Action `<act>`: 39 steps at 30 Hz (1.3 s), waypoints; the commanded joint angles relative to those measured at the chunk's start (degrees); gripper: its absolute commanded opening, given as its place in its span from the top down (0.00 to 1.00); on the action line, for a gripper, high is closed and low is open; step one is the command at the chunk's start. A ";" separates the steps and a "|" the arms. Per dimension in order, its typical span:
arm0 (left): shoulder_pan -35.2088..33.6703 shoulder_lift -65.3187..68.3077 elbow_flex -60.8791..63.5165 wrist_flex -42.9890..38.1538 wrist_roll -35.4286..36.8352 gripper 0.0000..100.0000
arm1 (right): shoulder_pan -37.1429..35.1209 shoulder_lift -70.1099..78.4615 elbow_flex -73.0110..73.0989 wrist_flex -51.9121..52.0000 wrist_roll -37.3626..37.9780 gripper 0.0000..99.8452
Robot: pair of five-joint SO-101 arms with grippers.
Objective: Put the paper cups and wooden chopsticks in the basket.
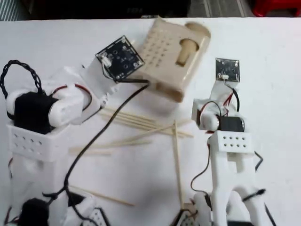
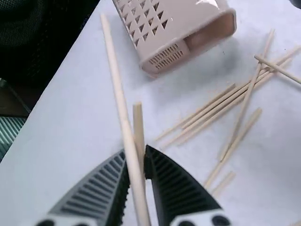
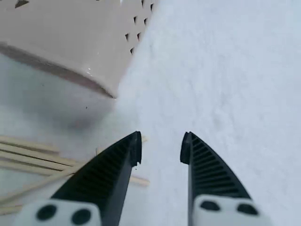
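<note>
left fingers [image 2: 175, 188] pinch chopsticks [image 2: 120, 103] | right fingers [image 3: 109, 173] spread near basket [image 3: 70, 42]

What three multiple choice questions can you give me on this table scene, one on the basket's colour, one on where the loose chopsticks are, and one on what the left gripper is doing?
1. What colour is the basket?
A. beige
B. blue
C. black

2. Where do most of the loose chopsticks lie?
A. inside the basket
B. on the table between the two arms
C. stacked on top of an arm

3. What state is the left gripper in?
A. wide open over bare table
B. shut on a paper cup
C. shut on chopsticks

Answers:
1 A, its perforated wall is beige.
2 B, the high view shows them scattered on the white tabletop.
3 C, the left wrist view shows two held chopsticks clamped between its jaws.
</note>
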 commanded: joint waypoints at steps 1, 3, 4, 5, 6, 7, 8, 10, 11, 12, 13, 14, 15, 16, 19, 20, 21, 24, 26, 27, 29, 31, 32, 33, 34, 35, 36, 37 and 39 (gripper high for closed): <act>-0.57 -2.24 -2.11 0.35 2.46 0.98 | 0.66 -1.45 -0.53 -1.01 0.62 0.86; -0.57 -2.77 -2.20 0.35 3.78 0.98 | 0.75 -1.54 -0.53 -1.01 0.62 0.86; -0.57 -3.65 -2.02 0.35 4.04 0.98 | 0.75 -1.54 -0.53 -1.01 0.62 0.86; -0.31 -4.70 -1.67 0.26 4.13 0.98 | 0.75 -1.54 -0.53 -1.01 0.62 0.86; -0.13 -6.11 -1.23 0.26 4.13 0.98 | 0.75 -1.54 -0.53 -1.01 0.62 0.86; -0.13 -7.78 -0.79 0.18 4.13 0.98 | 0.75 -1.54 -0.53 -1.01 0.62 0.86; -0.04 -9.45 -0.35 0.09 4.22 0.98 | 0.75 -1.54 -0.53 -1.01 0.62 0.86; -0.04 -12.18 1.05 -0.09 4.22 0.98 | 0.75 -1.54 -0.53 -1.01 0.62 0.86; -0.04 -13.41 1.85 -0.18 4.22 0.98 | 0.75 -1.54 -0.53 -1.01 0.62 0.86; -0.04 -14.55 2.90 -0.26 4.22 0.98 | 0.75 -1.54 -0.53 -1.01 0.62 0.86; -0.04 -15.60 4.04 -0.79 4.31 0.98 | 0.75 -1.54 -0.53 -1.01 0.62 0.86; -0.13 -16.57 5.19 -1.32 4.40 0.98 | 0.75 -1.36 -0.53 -1.01 0.62 0.86; -0.40 -17.54 6.15 -1.85 5.27 0.98 | 0.75 -1.36 -0.53 -1.01 0.62 0.86; -0.48 -18.68 7.38 -2.73 6.24 0.98 | 0.75 -1.27 -0.53 -1.01 0.62 0.86; -0.04 -22.02 10.99 -6.68 8.88 0.98 | 0.75 -1.10 -0.53 -1.01 0.53 0.86; -0.04 -23.16 12.31 -8.62 10.11 0.98 | 0.75 -1.10 -0.53 -1.01 0.44 0.86; -0.04 -24.22 13.71 -10.64 11.16 0.98 | 0.75 -1.10 -0.53 -1.01 0.44 0.86; -0.22 -26.95 18.99 -16.18 13.10 0.98 | 0.75 -1.10 -0.53 -1.01 0.35 0.86; -0.13 -28.53 23.91 -18.20 13.45 0.98 | 0.75 -1.10 -0.53 -1.01 0.35 0.86; -0.13 -29.41 26.81 -19.25 13.45 0.98 | 0.75 -1.10 -0.53 -1.01 0.26 0.86; -0.40 -31.52 32.70 -21.98 13.45 0.98 | 0.75 -1.10 -0.53 -1.01 0.26 0.86; -0.57 -34.51 38.86 -25.32 13.45 0.98 | 0.66 -1.10 -0.53 -1.01 0.26 0.86; -0.57 -36.44 41.85 -26.81 13.45 0.98 | 0.48 -1.10 -0.53 -1.01 0.18 0.86; -0.57 -38.73 45.01 -28.48 13.45 0.98 | 0.40 -1.10 -0.53 -1.01 0.18 0.86; -0.57 -41.27 48.18 -30.24 13.45 0.98 | 0.31 -1.10 -0.53 -1.01 0.18 0.86; -0.57 -43.82 51.34 -32.09 13.45 0.98 | 0.31 -1.10 -0.53 -1.01 0.18 0.86; -0.57 -46.55 54.33 -33.93 13.54 0.98 | 0.31 -1.10 -0.53 -1.01 0.18 0.86; -0.57 -49.27 57.23 -35.52 13.54 0.98 | 0.31 -1.10 -0.53 -1.01 0.18 0.86; -0.57 -54.11 62.59 -38.07 13.54 0.98 | 0.31 -1.10 -0.53 -1.01 0.18 0.86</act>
